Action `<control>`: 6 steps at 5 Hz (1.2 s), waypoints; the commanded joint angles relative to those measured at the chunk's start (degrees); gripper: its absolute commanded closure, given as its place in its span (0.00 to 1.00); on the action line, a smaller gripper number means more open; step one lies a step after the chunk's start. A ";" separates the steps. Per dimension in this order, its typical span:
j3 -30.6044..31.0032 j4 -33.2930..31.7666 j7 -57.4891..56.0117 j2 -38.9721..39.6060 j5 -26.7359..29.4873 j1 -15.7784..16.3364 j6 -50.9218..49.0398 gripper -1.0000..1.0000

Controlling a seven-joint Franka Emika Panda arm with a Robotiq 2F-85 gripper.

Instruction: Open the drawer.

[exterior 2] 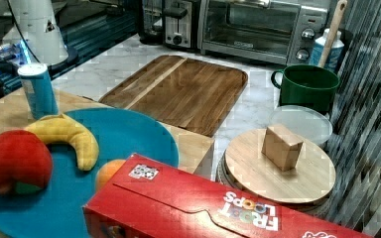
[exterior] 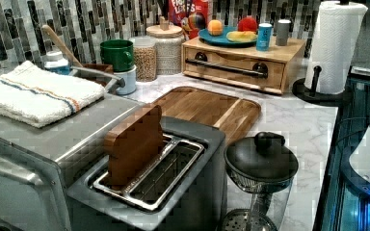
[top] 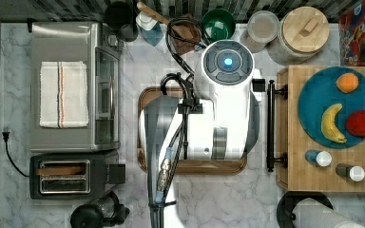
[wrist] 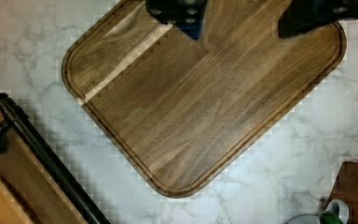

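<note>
The drawer [exterior: 235, 68] is a light wooden front set in a low wooden box, flush with the box and shut. Its long black bar handle [exterior: 225, 67] runs across the front on two posts; the handle [top: 270, 126] lies at the box's left edge in the top view. In the wrist view my gripper [wrist: 242, 18] is open, its dark fingers [wrist: 177, 10] spread above the brown tray with nothing between them. The handle [wrist: 42, 154] lies off to one side of the gripper, well apart from it. My white arm [top: 223, 104] hangs over the tray in the top view.
A brown rounded tray [top: 147, 97] lies on the marble counter beside the drawer. On the box stand a blue plate [top: 313, 95] with toy fruit and two shakers [top: 318, 157]. A paper towel roll [exterior: 335, 45], a toaster [top: 71, 175], an oven [top: 71, 107], jars and a green mug [exterior 2: 305, 87] stand around.
</note>
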 commanded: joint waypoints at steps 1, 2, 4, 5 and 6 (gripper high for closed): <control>0.09 0.00 -0.09 0.26 -0.01 -0.10 0.05 0.00; -0.02 -1.89 -2.79 -0.33 -0.05 -0.36 1.82 0.00; -1.18 -6.62 -17.74 -2.06 -1.84 -2.83 4.58 0.00; -2.26 -10.27 -26.59 -3.00 -1.38 -4.58 9.53 0.00; -3.22 -12.03 -34.71 -2.63 -2.20 -6.18 13.19 0.00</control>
